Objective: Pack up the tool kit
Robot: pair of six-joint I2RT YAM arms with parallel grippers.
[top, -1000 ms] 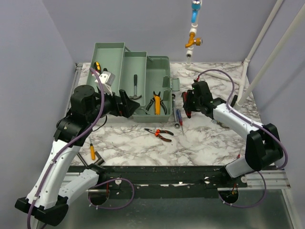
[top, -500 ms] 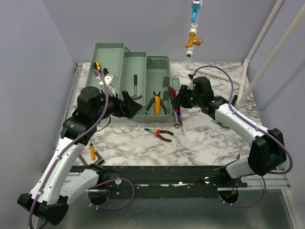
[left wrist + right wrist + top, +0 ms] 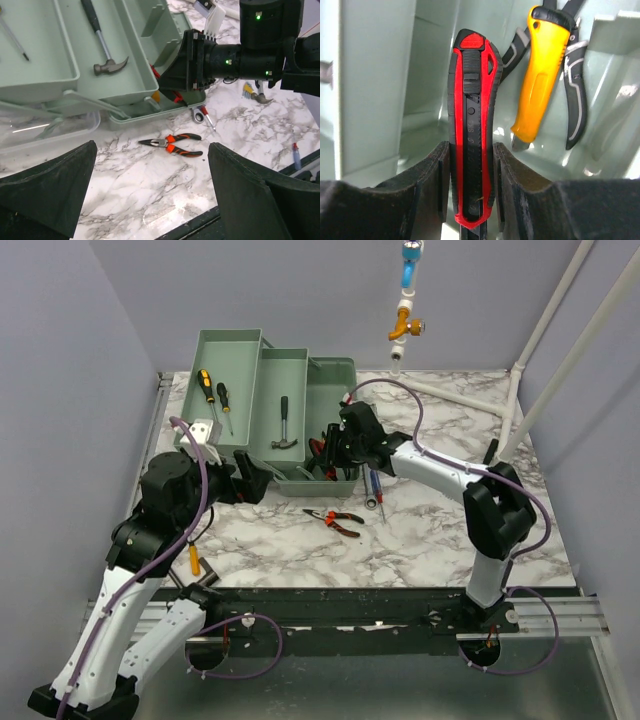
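Since a second ago my right arm has swung left from the open table to the box, and my left arm has drawn back toward the near left, off the box's front edge.

Nearest, my left gripper (image 3: 150, 200) hangs above the table (image 3: 420, 540), its fingers (image 3: 47, 192) spread wide with nothing between them. Just beyond it the orange pliers (image 3: 172, 144) lie on the table, not yet packed, near the front of the box (image 3: 145, 50).

Further on, my right gripper (image 3: 472, 172) is over the box's right compartment, pinching the red and black knife (image 3: 471, 100) by its narrow edges at the nose end. Most of the knife sticks out past my fingertips, tail toward the compartment floor, just beside a yellow tool (image 3: 536, 75) already lying there. Whether the tail touches the floor I cannot tell.

I judge the knife light and stiff, with a ribbed grip that should not slip. Held this far forward, though, it could swing between the pads, and a hold nearer the middle of the body would be steadier. It should take a short drop without harm.

Beyond, the hammer (image 3: 284, 425) lies in the middle tray and two screwdrivers (image 3: 212, 390) in the far left tray.
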